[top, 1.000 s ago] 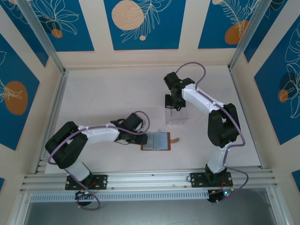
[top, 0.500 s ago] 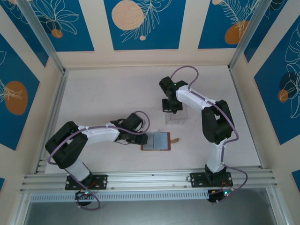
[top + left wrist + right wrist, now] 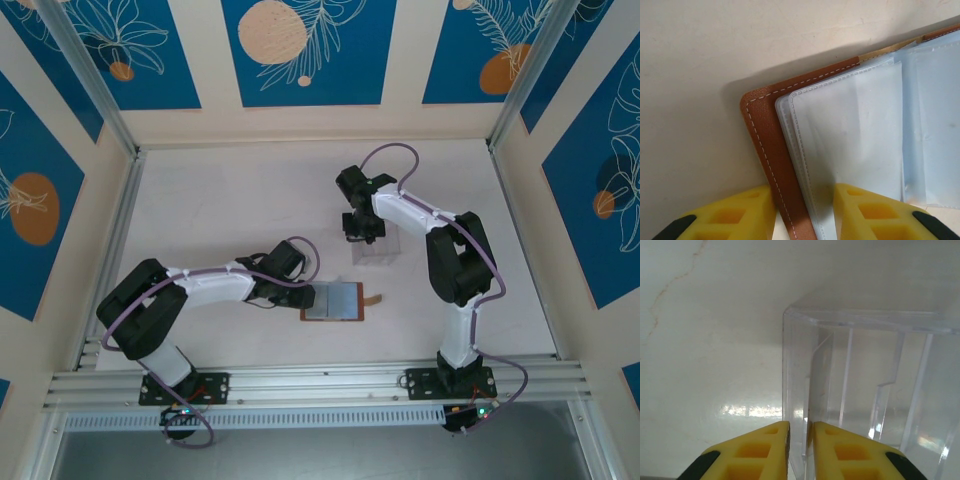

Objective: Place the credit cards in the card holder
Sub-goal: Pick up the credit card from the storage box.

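- Top view: I see the card holder (image 3: 335, 300) lying open on the table (image 3: 220, 210), its snap tab (image 3: 375, 298) at the right side; my left gripper (image 3: 308, 293) sits at its left edge; my right gripper (image 3: 362, 230) is at the far-left corner of the clear tray (image 3: 380, 252).
- Left wrist: the left gripper (image 3: 802, 215) stands part-way apart, astride the card holder's (image 3: 765, 130) brown corner; clear sleeves (image 3: 850, 130) lie inside it.
- Right wrist: the right gripper (image 3: 799, 450) is narrow, opening at the clear tray's (image 3: 865, 390) wall.

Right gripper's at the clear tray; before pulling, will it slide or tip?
Likely light: the clear tray is thin see-through plastic, so it may slide on the smooth table. Its glossy wall could slip between the right gripper's fingers. Its tall walls suggest it might tip.
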